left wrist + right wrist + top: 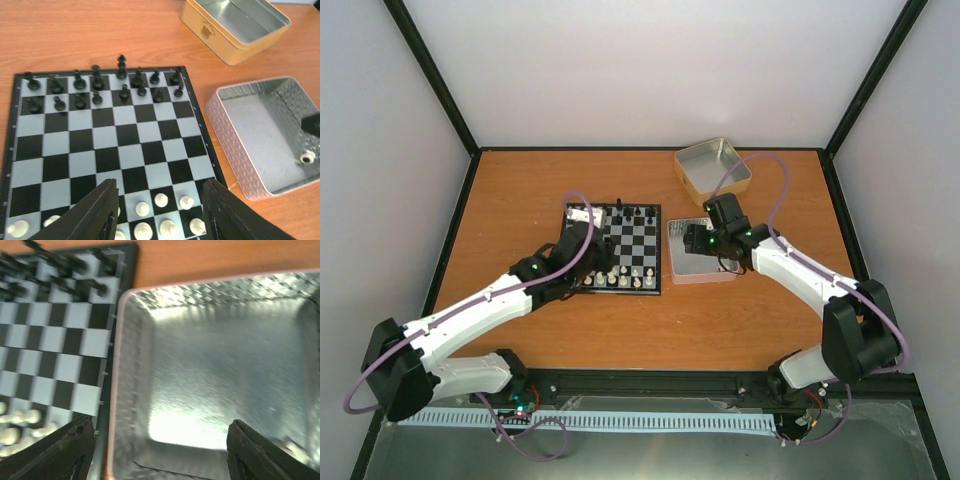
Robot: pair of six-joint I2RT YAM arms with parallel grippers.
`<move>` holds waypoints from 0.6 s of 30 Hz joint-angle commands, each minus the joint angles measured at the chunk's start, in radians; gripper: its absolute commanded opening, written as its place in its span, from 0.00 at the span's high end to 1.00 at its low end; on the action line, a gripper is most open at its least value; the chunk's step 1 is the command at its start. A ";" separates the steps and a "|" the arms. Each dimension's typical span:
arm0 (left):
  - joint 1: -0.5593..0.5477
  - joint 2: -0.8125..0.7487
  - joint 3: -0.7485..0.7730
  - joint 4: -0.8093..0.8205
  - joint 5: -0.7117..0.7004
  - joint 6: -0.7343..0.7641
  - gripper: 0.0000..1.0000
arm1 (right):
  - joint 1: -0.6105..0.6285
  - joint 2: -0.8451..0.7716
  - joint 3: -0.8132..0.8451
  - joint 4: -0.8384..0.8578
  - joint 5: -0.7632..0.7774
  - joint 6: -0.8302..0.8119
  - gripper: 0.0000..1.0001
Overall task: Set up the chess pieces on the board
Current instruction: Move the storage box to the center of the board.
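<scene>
The board (pixel 638 243) lies mid-table and also shows in the left wrist view (pixel 115 145). Cream-white chess pieces (pixel 161 200) stand in its two near rows, also seen from above (pixel 625 277). Black pieces (pixel 97 82) fill the two far rows. My left gripper (pixel 160 212) is open and empty, hovering over the white rows, over the board's left side (pixel 592 252). One white piece (pixel 306 159) lies in the silver tin (pixel 235 150). My right gripper (pixel 160 452) is open and empty over that tin (pixel 130 405), with the white piece (pixel 295 447) blurred beside its right finger.
A second, tan-sided tin (pixel 713 168) stands open at the back right and also shows in the left wrist view (pixel 220 42). The silver tin (pixel 703 272) sits just right of the board. The orange table has black-framed walls around it.
</scene>
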 commanded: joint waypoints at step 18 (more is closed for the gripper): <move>0.138 -0.155 0.044 -0.097 0.058 -0.026 0.48 | 0.010 0.161 0.053 -0.295 0.096 -0.113 0.31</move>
